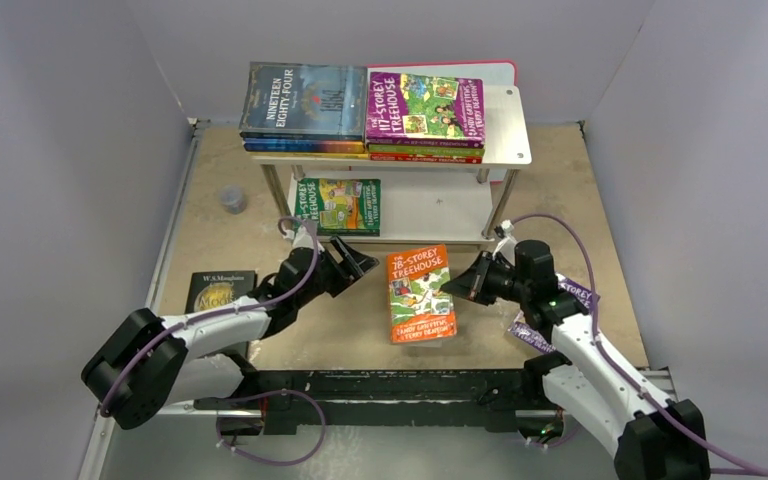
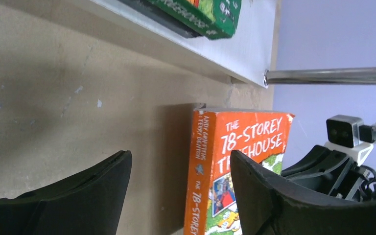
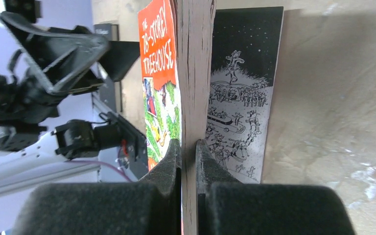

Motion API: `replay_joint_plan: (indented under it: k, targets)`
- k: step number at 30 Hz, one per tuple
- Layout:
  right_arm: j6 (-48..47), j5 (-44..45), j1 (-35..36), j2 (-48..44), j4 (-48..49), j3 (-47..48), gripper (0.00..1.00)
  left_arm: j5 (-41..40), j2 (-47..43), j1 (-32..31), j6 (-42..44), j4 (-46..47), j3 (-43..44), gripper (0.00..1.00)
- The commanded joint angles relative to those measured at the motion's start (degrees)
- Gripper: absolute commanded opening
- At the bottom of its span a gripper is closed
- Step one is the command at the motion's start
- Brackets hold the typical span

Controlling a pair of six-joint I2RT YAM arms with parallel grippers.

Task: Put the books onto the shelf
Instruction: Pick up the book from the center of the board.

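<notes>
Books are divided between the shelf (image 1: 508,120) and the table (image 1: 580,200). An orange book (image 1: 420,295) is held up above the table's middle, just in front of the shelf. Its page block is pinched at the right edge by the right gripper (image 1: 463,284), whose jaws are pressed together on it. In the right wrist view the back cover is seen hanging open above the table. The left gripper (image 1: 352,262) is held just left of the orange book, jaws spread wide and nothing gripped.

Two stacks are set side by side on the shelf's top board, the left topped by a blue book (image 1: 303,100) and the right by a magenta book (image 1: 425,105). A green book (image 1: 340,205) lies at the left end of the lower board. A black book (image 1: 220,290) lies near the table's left front corner, partly under the left arm. A violet book (image 1: 572,295) is partly hidden under the right arm. A small grey cup (image 1: 231,199) sits near the left edge.
</notes>
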Motion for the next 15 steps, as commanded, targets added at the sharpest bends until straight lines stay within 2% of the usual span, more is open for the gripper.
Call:
replay_joint_plan:
  k: [1, 8, 15]
  targets:
    - [3.2, -7.5, 0.1, -2.7, 6.6, 5.3, 0.00, 6.4, -1.5, 0.3, -0.3, 12.6, -3.1, 0.73]
    - [1.4, -9.3, 0.1, -1.6, 12.3, 4.7, 0.00, 17.2, -3.1, 0.7, -2.4, 27.0, -7.2, 0.74]
    - [0.5, -13.7, 0.0, -0.1, 18.7, 4.2, 0.00, 22.5, -2.2, 0.7, -3.1, 27.2, -5.3, 0.74]
